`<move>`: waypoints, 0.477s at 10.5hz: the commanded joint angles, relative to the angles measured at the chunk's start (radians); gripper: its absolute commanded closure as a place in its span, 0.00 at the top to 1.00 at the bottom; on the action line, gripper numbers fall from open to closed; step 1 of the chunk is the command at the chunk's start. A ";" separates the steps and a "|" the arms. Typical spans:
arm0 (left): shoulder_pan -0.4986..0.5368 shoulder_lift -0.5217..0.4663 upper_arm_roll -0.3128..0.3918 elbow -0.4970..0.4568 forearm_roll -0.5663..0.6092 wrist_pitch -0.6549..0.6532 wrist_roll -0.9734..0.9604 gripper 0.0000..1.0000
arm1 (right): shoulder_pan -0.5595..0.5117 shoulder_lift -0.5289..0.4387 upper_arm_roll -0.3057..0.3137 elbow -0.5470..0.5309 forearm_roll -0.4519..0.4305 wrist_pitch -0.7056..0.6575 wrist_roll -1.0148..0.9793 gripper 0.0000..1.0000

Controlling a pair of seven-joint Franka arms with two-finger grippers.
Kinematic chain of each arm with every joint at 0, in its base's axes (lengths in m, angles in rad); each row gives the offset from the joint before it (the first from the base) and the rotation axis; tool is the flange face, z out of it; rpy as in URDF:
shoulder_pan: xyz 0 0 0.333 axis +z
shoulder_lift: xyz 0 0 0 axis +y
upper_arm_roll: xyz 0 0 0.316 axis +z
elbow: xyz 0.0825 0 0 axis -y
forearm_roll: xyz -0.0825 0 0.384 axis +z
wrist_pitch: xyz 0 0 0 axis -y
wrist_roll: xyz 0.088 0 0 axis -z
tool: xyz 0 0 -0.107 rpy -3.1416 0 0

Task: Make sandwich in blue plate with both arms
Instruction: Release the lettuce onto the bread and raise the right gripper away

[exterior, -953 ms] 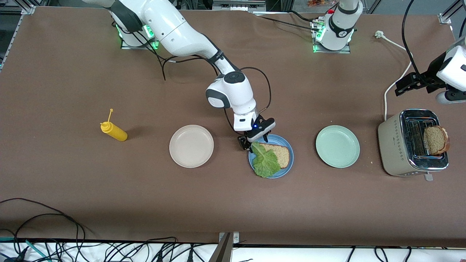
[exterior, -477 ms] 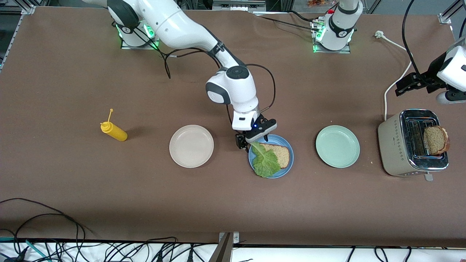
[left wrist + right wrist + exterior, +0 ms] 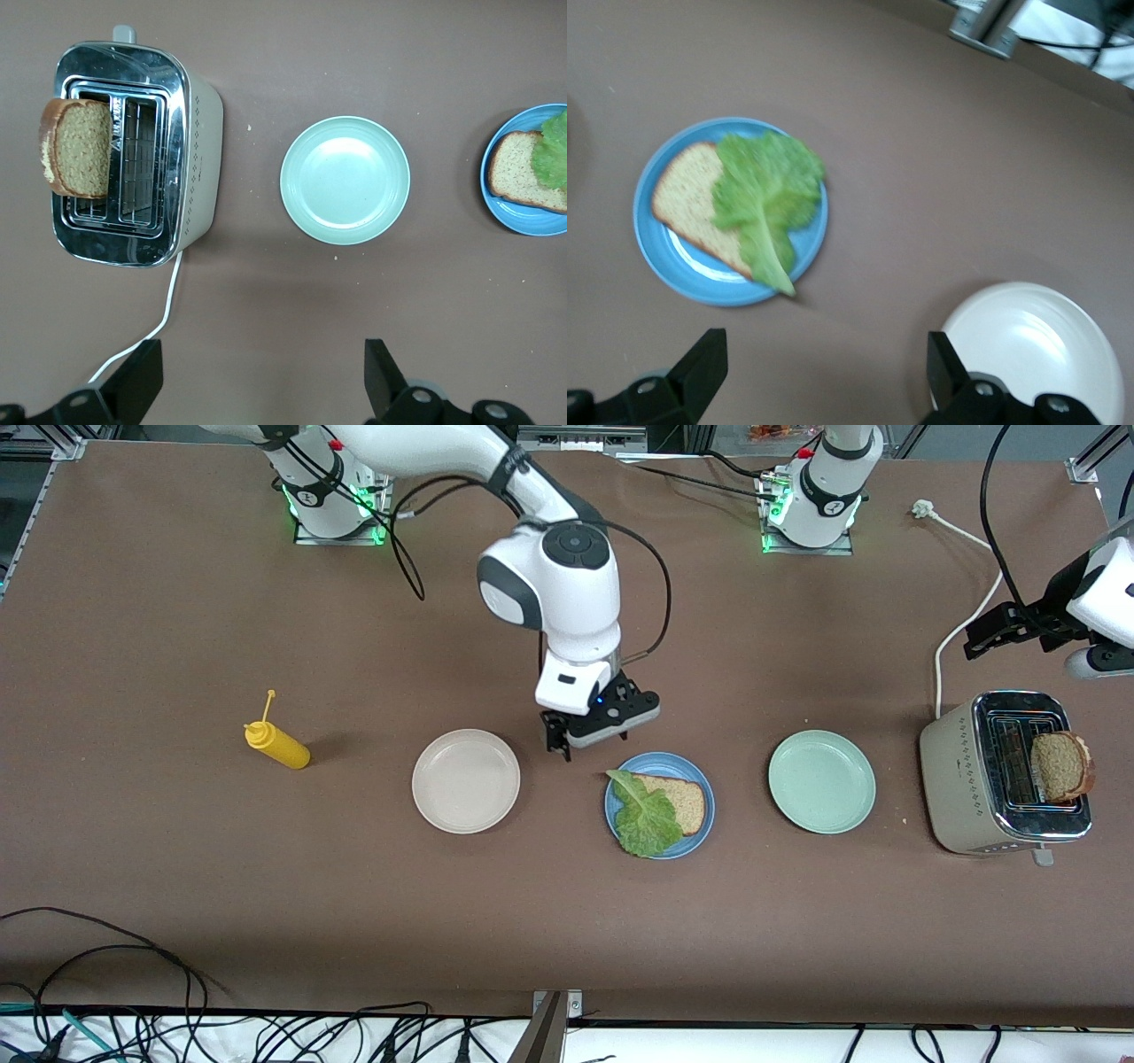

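Observation:
On the blue plate (image 3: 700, 829) lies one brown bread slice (image 3: 687, 801) with a ruffled green lettuce leaf (image 3: 646, 820) draped over its end toward the right arm's side. My right gripper (image 3: 592, 739) hangs open and empty above the table between the blue plate and the cream plate. Its wrist view shows the blue plate (image 3: 689, 266), bread (image 3: 684, 200) and lettuce (image 3: 767, 189) ahead of the open right gripper (image 3: 824, 372). A second bread slice (image 3: 1060, 766) stands in the toaster (image 3: 966, 779). My left gripper (image 3: 985, 632) waits open in the air by the toaster's cord, and is also seen from its wrist (image 3: 261, 381).
A cream-white plate (image 3: 466, 780) sits beside the blue plate toward the right arm's end. A mint-green plate (image 3: 821, 781) lies between the blue plate and the toaster. A yellow squeeze bottle (image 3: 276, 745) lies past the cream plate. The toaster's white cord (image 3: 966, 624) runs across the table.
My right gripper has let go of the lettuce, risen and drawn off the blue plate's edge toward the cream plate. The lettuce stays on the bread. The left arm has not moved.

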State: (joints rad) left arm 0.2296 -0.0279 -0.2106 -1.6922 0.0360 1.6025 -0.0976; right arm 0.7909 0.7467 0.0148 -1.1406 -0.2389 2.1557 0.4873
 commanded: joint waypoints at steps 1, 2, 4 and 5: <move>0.008 0.010 -0.012 0.023 -0.045 -0.009 -0.004 1.00 | -0.015 -0.205 -0.010 -0.129 0.026 -0.209 -0.048 1.00; 0.008 0.008 -0.012 0.025 -0.053 -0.009 -0.004 1.00 | -0.036 -0.292 -0.016 -0.205 0.027 -0.227 -0.073 1.00; 0.010 0.006 -0.013 0.025 -0.053 -0.010 -0.005 1.00 | -0.065 -0.462 -0.062 -0.382 0.029 -0.229 -0.189 1.00; 0.010 0.006 -0.012 0.023 -0.053 -0.010 -0.005 1.00 | -0.065 -0.539 -0.099 -0.462 0.029 -0.227 -0.232 1.00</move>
State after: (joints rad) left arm 0.2296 -0.0282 -0.2153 -1.6896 -0.0006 1.6025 -0.0976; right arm 0.7402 0.4267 -0.0301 -1.3418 -0.2310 1.9104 0.3572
